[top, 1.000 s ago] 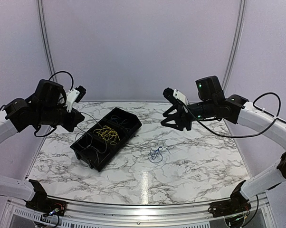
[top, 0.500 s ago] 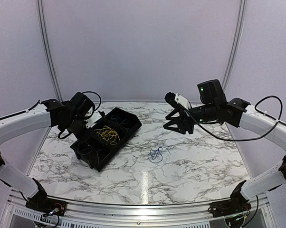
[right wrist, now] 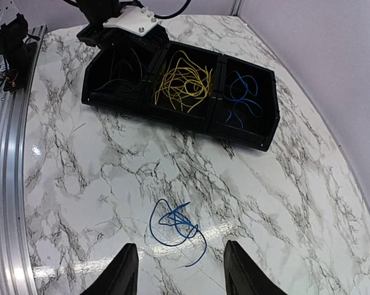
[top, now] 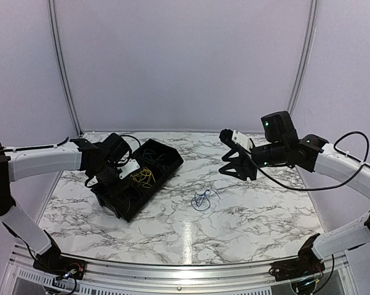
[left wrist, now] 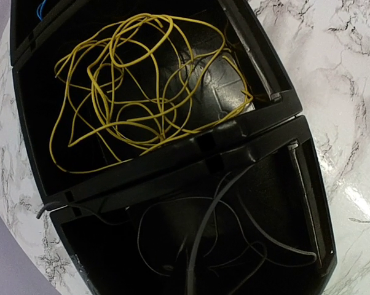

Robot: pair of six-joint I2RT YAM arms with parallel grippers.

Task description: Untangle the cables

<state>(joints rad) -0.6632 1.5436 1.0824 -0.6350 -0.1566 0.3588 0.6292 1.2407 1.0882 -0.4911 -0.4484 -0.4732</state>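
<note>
The left gripper (top: 120,176) hangs low over the near end of a black tray (top: 171,157). It is dark against dark there, so from above its fingers are hard to pick out. Its own wrist camera shows no fingers at all, only the tray. The jaws are closed tight. One blurred grey strand runs up toward that lens from the near compartment, and whether it is pinched in the jaws cannot be told.

In that near compartment lie thin dark and greyish wires (left wrist: 234,215), faint against the black floor. The middle compartment holds a loose heap of yellow cables (left wrist: 136,92) in many overlapping loops. The far compartment is cut off in the left wrist view apart from a sliver of blue. The right wrist view shows a few blue cables (right wrist: 243,98) curled inside it.

The right gripper (right wrist: 181,252) is raised above the marble table (top: 252,215), well apart from the tray. Its two fingers stand about half open with nothing between them, and only their tips show at the bottom edge of its view. Below it, alone on the bare marble, lies a small blue tangle (right wrist: 174,226). It is a rough loop with a knot of crossings in the middle and one free end trailing toward the gripper. How the strands cross is too fine to make out.
</note>
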